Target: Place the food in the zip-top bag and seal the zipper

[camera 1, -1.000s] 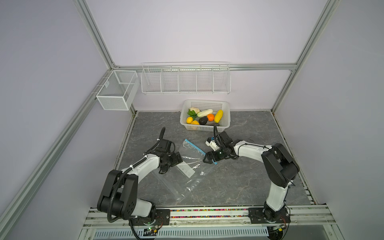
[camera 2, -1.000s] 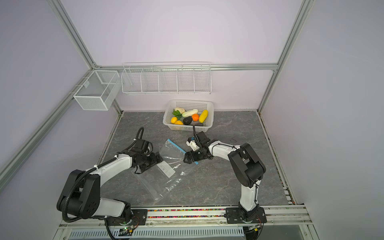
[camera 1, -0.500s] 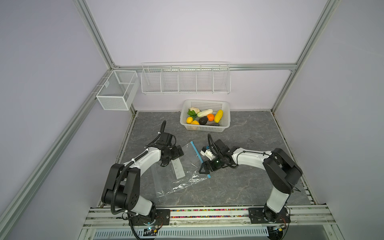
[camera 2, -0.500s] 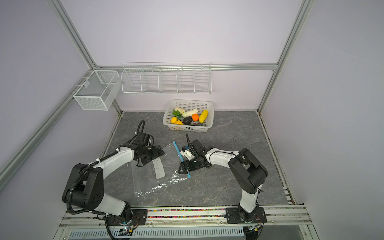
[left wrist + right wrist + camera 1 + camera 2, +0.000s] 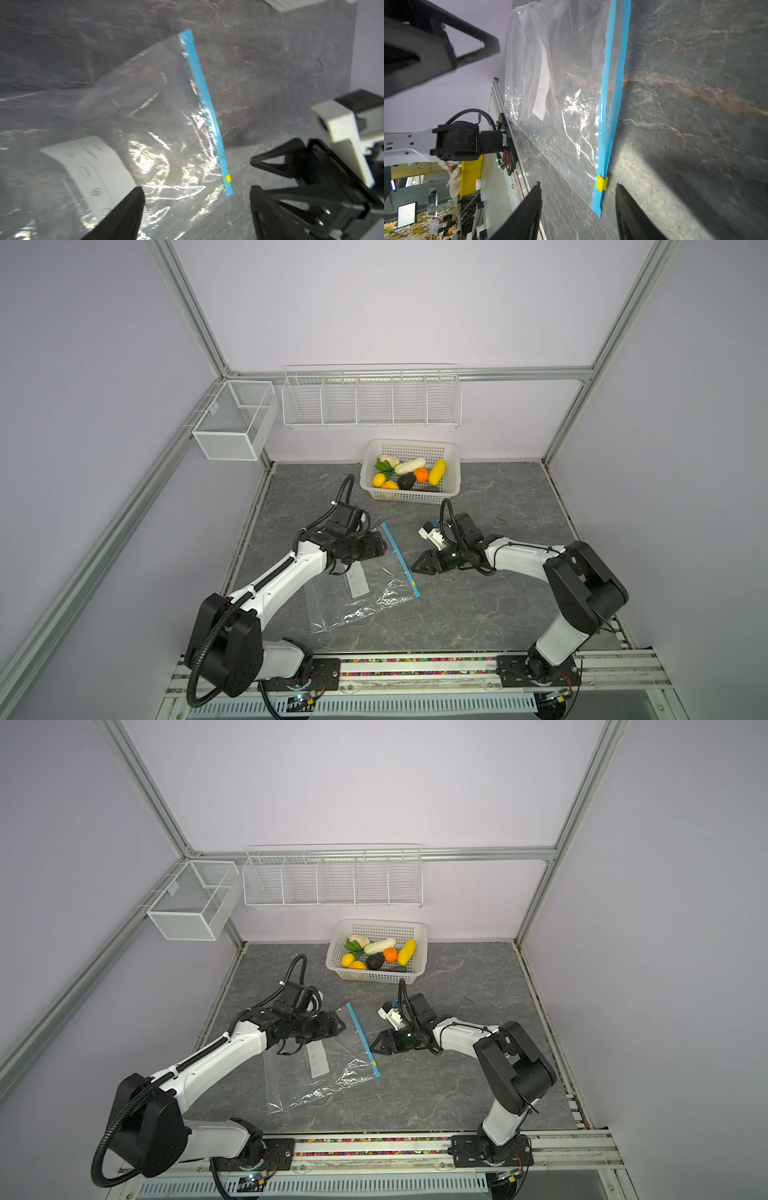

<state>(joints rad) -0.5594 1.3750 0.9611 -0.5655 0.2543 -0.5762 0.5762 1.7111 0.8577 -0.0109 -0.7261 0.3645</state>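
The clear zip-top bag (image 5: 361,593) (image 5: 320,1073) lies flat on the grey table, white label up. Its blue zipper (image 5: 397,556) (image 5: 612,83) runs front to back, and the yellow slider (image 5: 601,182) (image 5: 228,178) sits near the front end. My left gripper (image 5: 380,547) (image 5: 196,192) hovers open over the bag's far part. Just right of the zipper, my right gripper (image 5: 415,566) (image 5: 577,187) is open, with the slider below its fingers and untouched. The food (image 5: 409,477) (image 5: 378,957) lies in the white basket.
The white perforated basket (image 5: 411,443) stands at the back of the table. A wire rack (image 5: 370,398) hangs on the back wall, and a mesh box (image 5: 232,423) on the left wall. A rail (image 5: 415,664) with both arm bases runs along the front edge.
The bag has swung round and now lies flat with its zipper running front to back. The right gripper has drawn back to the zipper's right side. Both grippers' jaws have narrowed somewhat.
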